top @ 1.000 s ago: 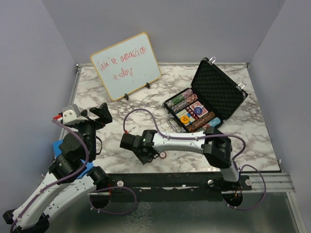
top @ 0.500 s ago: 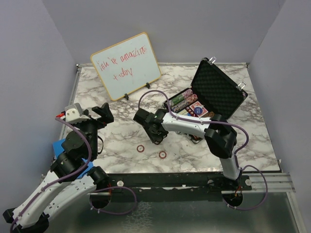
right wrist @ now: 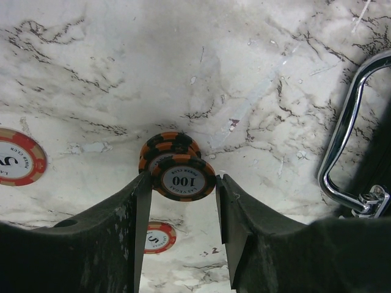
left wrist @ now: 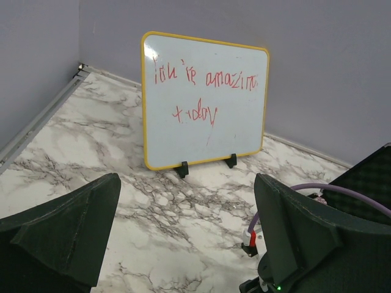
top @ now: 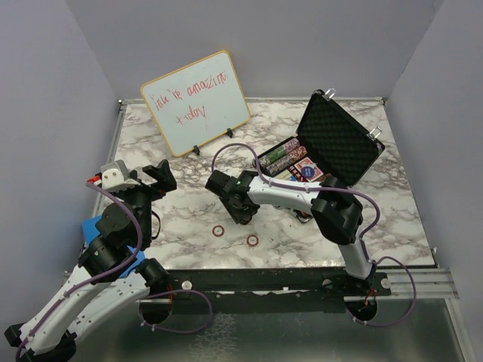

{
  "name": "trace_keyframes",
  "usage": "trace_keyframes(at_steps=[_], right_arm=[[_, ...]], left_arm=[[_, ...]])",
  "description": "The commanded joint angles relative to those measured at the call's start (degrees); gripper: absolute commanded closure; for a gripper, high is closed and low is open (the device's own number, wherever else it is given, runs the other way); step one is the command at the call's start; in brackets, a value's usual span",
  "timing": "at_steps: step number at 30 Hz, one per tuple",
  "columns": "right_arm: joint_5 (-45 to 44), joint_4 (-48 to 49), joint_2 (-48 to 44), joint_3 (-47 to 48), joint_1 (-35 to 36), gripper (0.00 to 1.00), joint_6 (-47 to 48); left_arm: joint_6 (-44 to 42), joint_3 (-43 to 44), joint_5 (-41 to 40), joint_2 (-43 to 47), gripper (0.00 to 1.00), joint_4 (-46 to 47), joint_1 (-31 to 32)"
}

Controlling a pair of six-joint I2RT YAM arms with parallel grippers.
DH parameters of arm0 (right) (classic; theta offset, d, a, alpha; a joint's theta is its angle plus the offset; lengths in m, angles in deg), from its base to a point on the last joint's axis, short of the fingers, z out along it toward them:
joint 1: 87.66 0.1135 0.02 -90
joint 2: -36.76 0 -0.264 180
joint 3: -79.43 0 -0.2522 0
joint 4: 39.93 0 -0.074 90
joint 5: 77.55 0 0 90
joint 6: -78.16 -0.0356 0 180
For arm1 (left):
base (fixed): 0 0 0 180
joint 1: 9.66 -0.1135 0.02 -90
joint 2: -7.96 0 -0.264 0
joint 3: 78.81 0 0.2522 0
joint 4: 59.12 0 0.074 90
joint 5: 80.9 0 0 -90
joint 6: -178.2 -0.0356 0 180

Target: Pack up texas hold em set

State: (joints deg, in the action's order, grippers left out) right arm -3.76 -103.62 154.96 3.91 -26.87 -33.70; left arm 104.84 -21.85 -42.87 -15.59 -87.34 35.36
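Briefcase [top: 341,138] sits open on the marble table [top: 389,215], lid propped up and foam lining showing. In its tray are rows of poker chips [top: 278,159] and a red card deck [top: 308,172].

Right gripper [top: 240,207] is out to the left of the briefcase, down close to the table. In the wrist view its fingers [right wrist: 139,210] are closed partway on a short stack of orange-and-black chips [right wrist: 179,170]. The top chip reads 100 and one finger presses on each side. The stack is resting on the marble. The briefcase's silver handle [right wrist: 343,143] shows at the right edge of that view.

Two red chips lie flat on the table, left of the briefcase and nearer the arm bases. One [top: 218,231] is farther from the case, the other [top: 253,240] closer. Both are close to the held stack.

Left gripper [top: 153,176] is far left of the briefcase, fingers [left wrist: 79,223] spread wide, nothing between them. It faces the whiteboard [left wrist: 204,101], which stands upright on small black feet, left of the briefcase toward the back wall.
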Motion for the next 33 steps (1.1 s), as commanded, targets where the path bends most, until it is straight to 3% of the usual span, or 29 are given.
trace_keyframes(at_steps=[1, 8, 19, 33], right_arm=[[1.3, 1.9, 1.7, 1.5, -0.2, 0.51, 1.5], [1.5, 2.8, 2.0, 1.9, -0.5, 0.50, 2.1], [4.2, 3.9, -0.6, 0.2, -0.6, 0.34, 1.9], [2.8, 5.3, 0.2, -0.6, -0.8, 0.36, 0.3]], left_arm=[[-0.5, -0.5, -0.9, -0.5, 0.01, -0.4, 0.1], [-0.6, -0.4, -0.9, -0.7, 0.01, -0.5, 0.1], [-0.6, -0.5, -0.7, -0.6, 0.01, -0.4, 0.1], [-0.7, -0.5, -0.7, -0.4, 0.01, -0.5, 0.2]])
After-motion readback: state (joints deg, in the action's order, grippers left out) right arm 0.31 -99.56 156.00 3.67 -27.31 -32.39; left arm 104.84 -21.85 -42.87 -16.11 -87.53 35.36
